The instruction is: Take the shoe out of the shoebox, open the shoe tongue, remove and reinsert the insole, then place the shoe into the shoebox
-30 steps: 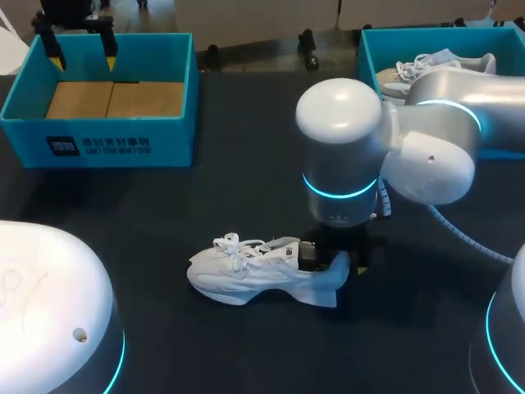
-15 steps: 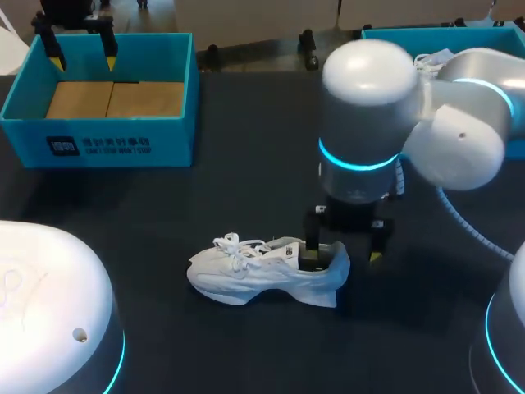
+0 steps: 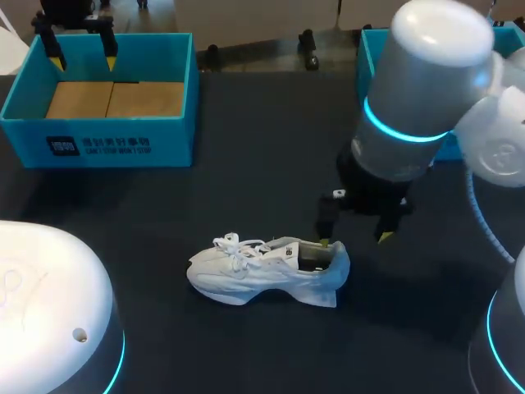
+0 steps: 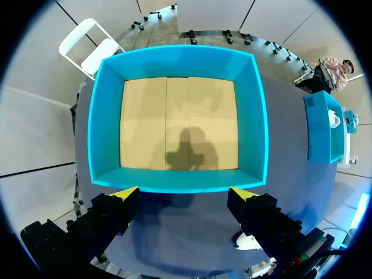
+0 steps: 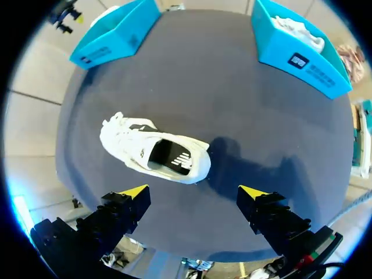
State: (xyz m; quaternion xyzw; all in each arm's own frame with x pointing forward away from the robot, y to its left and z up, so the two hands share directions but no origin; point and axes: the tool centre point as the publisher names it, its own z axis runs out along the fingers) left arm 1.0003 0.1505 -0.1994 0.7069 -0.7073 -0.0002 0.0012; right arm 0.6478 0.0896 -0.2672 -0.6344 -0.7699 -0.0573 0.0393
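Note:
A white sneaker (image 3: 262, 269) lies on its sole on the dark table, toe to the left, with a dark insole showing in its opening (image 5: 168, 157). My right gripper (image 3: 354, 239) hangs open just above and to the right of the heel, touching nothing; in the right wrist view the sneaker (image 5: 152, 152) lies ahead of the spread fingers (image 5: 135, 193). My left gripper (image 3: 82, 51) is open over the far edge of the left blue shoebox (image 3: 98, 144). From the left wrist, that box (image 4: 180, 181) is empty, with a bare cardboard floor.
A second blue shoebox (image 5: 302, 52) at the back right holds another white shoe (image 5: 297, 32); my right arm hides most of it in the head view. My arms' white bases (image 3: 45, 312) fill the near corners.
The right gripper opened off the sneaker's heel and rose up and to the right. The sneaker stayed on the table. The left arm kept still.

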